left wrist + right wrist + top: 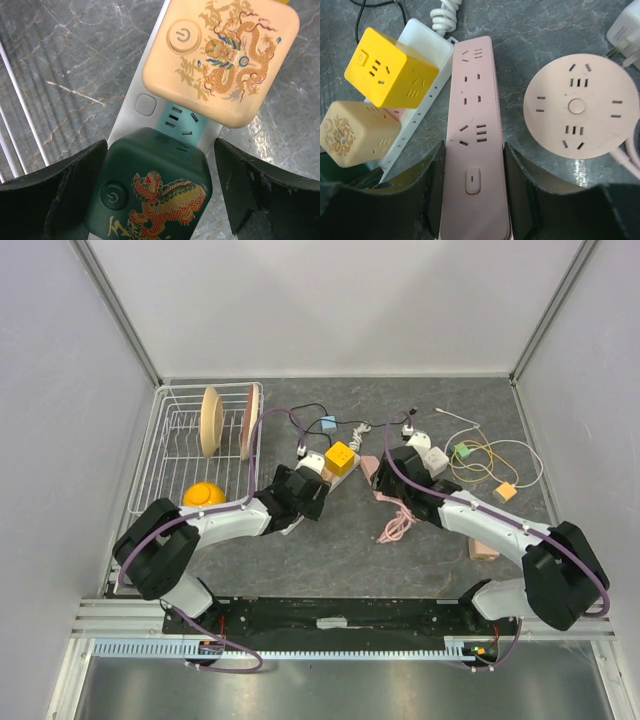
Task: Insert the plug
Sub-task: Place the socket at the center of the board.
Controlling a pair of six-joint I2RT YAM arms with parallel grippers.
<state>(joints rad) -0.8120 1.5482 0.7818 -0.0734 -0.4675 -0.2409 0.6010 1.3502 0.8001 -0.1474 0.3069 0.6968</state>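
At table centre, the green cube plug (150,190) is cut off at the near frame edge. Three cubes stand on the white strip (127,125): green, cream cube (220,60), yellow cube (390,67). The left gripper (160,170) is spread wide and straddles the green cube plug; contact unclear. The right gripper (474,165) clamps the pink strip (472,115).

In the left wrist view, the dark green dragon-printed plastic cube adapter (150,190) is running off the near edge. The cream dragon-printed cube (220,55) is being cropped at the far edge. Both are covering much of the long white power strip (142,102). In the right wrist view, the long pink power strip (472,150) is running off the near edge, and a white charger (626,30) is being cut by the far right corner.
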